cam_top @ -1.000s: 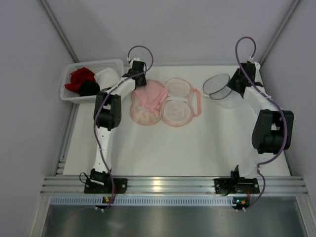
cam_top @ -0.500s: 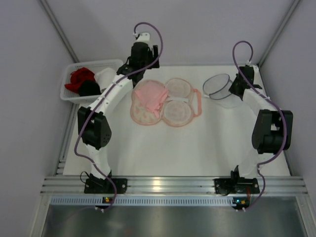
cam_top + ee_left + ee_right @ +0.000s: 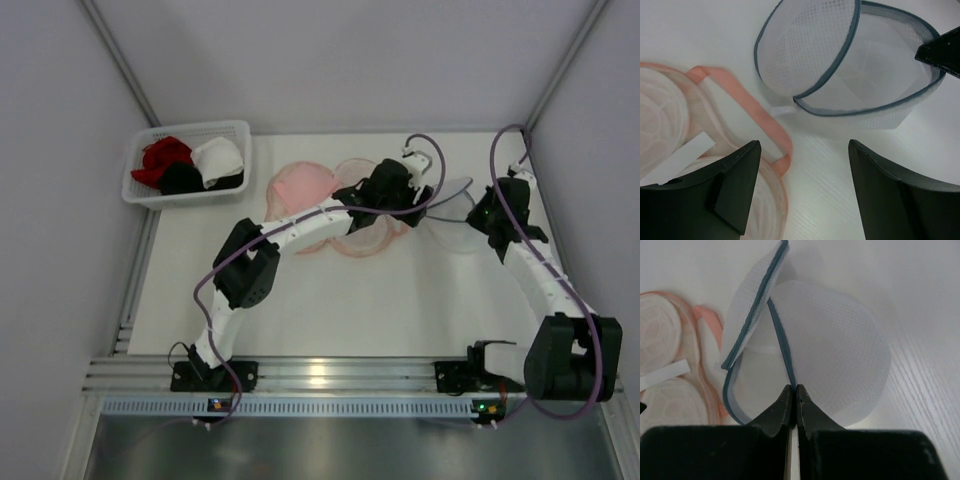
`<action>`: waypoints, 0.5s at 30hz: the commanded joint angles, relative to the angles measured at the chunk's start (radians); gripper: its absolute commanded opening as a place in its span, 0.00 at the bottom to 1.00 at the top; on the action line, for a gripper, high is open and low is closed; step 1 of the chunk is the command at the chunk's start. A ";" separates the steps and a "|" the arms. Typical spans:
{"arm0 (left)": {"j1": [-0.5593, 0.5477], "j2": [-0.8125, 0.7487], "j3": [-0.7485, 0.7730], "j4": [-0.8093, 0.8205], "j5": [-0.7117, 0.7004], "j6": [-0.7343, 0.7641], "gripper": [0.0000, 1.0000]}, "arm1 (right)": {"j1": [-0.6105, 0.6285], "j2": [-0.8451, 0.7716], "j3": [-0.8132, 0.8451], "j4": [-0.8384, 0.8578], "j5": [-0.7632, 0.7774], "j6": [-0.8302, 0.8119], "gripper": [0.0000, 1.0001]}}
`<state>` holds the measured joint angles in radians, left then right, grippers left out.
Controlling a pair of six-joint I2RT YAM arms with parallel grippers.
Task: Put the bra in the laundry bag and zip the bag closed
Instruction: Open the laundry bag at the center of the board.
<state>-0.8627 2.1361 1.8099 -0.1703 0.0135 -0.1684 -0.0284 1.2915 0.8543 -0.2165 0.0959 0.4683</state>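
Our left pincer (image 3: 804, 162) hangs with jaws wide apart, holding nothing, over the table (image 3: 830, 200) between the peach bag (image 3: 665, 107) and a white mesh bag (image 3: 840, 60). Our right pincer (image 3: 793, 392) is clamped on the mesh bag's grey-blue rim. The bra (image 3: 303, 185) lies bunched at the open peach bag's left end, partly behind our left arm.

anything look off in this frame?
Yes. The bra lies bunched on one half of the laundry bag, which is spread open, while both arms are at a separate white mesh bag: the right gripper is pinched on its rim and the left gripper is open, facing it.
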 commanded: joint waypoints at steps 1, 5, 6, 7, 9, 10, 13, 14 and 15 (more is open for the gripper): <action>-0.048 -0.027 -0.044 0.139 0.020 0.033 0.77 | 0.007 -0.125 -0.075 0.025 -0.045 0.044 0.00; -0.094 -0.012 -0.083 0.229 -0.003 0.053 0.79 | 0.018 -0.234 -0.129 -0.020 -0.059 0.058 0.00; -0.102 0.001 -0.080 0.233 -0.003 0.053 0.79 | 0.018 -0.251 -0.152 -0.027 -0.059 0.058 0.00; -0.110 0.008 -0.069 0.233 -0.003 0.049 0.79 | 0.018 -0.282 -0.162 -0.033 -0.056 0.059 0.00; -0.111 0.016 -0.066 0.232 -0.003 0.037 0.79 | 0.018 -0.307 -0.182 -0.046 -0.051 0.059 0.00; -0.114 0.018 -0.067 0.233 -0.003 0.035 0.79 | 0.018 -0.322 -0.185 -0.058 -0.050 0.058 0.00; -0.131 0.039 -0.054 0.233 -0.069 0.056 0.79 | 0.019 -0.336 -0.196 -0.069 -0.054 0.061 0.00; -0.137 0.051 -0.047 0.233 -0.090 0.070 0.79 | 0.019 -0.339 -0.198 -0.069 -0.056 0.062 0.00; -0.144 0.073 -0.038 0.232 -0.110 0.075 0.79 | 0.019 -0.342 -0.198 -0.069 -0.067 0.062 0.00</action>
<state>-0.9955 2.1708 1.7355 0.0006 -0.0265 -0.1249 -0.0204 0.9768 0.6609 -0.2920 0.0479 0.5201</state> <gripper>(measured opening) 0.793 0.014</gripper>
